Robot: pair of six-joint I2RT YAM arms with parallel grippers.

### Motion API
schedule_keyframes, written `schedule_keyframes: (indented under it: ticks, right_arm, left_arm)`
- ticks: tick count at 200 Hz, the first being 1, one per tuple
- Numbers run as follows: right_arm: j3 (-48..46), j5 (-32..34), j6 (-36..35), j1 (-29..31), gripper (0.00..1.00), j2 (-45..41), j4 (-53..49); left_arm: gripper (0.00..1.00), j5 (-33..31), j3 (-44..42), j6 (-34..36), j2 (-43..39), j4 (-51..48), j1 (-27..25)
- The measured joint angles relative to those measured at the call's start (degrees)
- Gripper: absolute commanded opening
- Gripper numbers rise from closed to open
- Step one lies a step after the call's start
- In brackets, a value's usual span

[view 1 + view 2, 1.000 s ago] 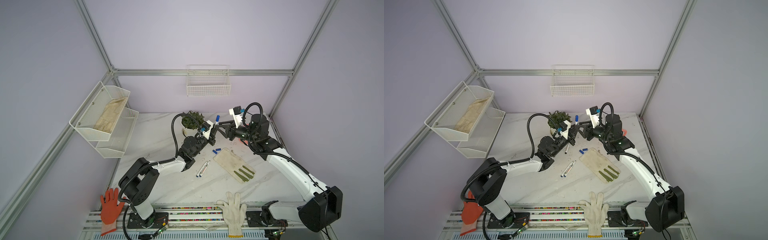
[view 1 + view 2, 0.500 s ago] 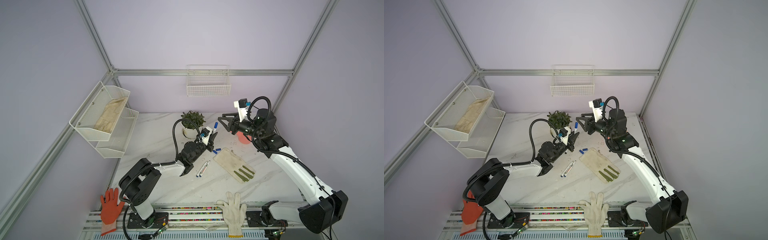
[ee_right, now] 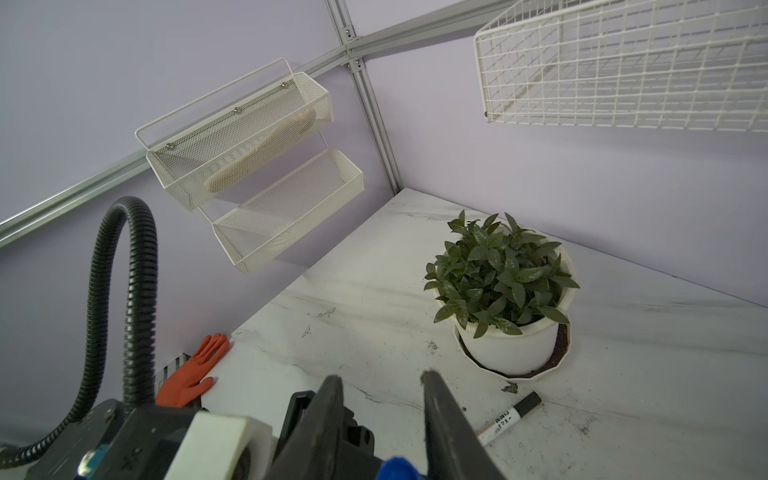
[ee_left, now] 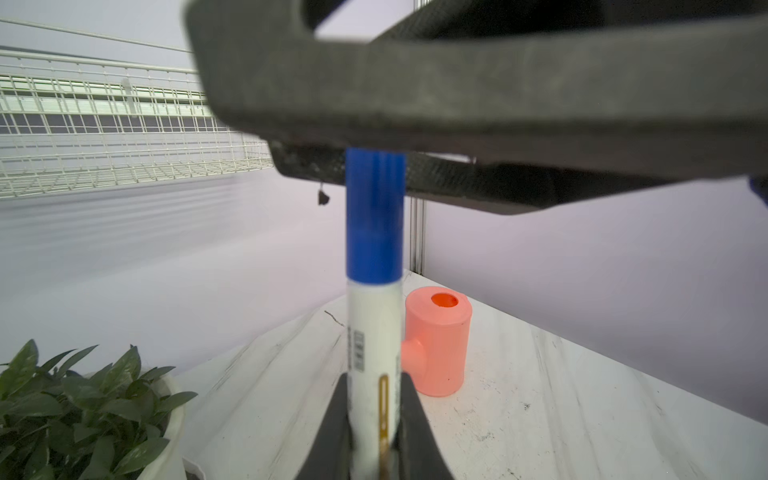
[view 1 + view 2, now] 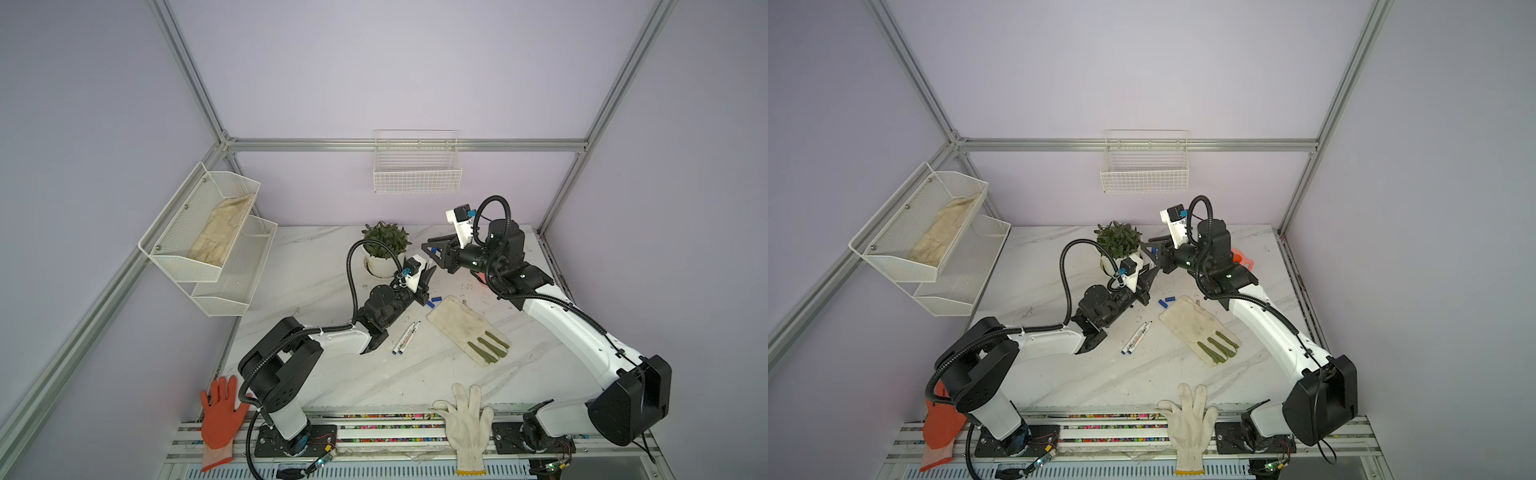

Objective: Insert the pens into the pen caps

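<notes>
A pen (image 4: 374,353) with a blue cap (image 4: 374,216) on it is clamped in the left gripper (image 4: 374,378) above the table (image 5: 332,374). The cap's end is seen between the parted jaws of the right gripper (image 3: 382,376); whether it is gripped cannot be told. Two pens (image 5: 405,338) and two loose caps (image 5: 433,301) are laid beside a glove (image 5: 461,328). A black-ended pen (image 3: 509,419) by the potted plant (image 3: 503,291) is shown only in the right wrist view. A beige cloth (image 5: 220,232) is held in the upper tier of the wall rack (image 5: 195,266).

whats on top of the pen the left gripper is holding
A blue cap sits on the pen, over its upper end. The cap's own top is hidden behind a finger of the right gripper.
</notes>
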Motion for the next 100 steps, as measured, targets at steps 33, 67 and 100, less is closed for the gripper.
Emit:
schedule_keyframes:
  ticks: [33, 67, 100]
  right_arm:
    - [-0.4, 1.5, -0.5, -0.1, 0.05, 0.0, 0.0]
    - [-2.8, 2.6, -1.2, -0.2, 0.00, 0.1, 2.0]
    - [-7.8, 8.5, -1.5, 1.2, 0.00, 2.0, 5.8]
  left_arm:
    - [0.00, -0.2, 0.0, -0.1, 0.0, -0.1, 0.0]
    - [0.00, -1.3, 0.0, -0.6, 0.7, -1.6, -0.1]
    - [0.00, -4.5, 0.0, -1.7, 6.6, 0.8, -0.2]
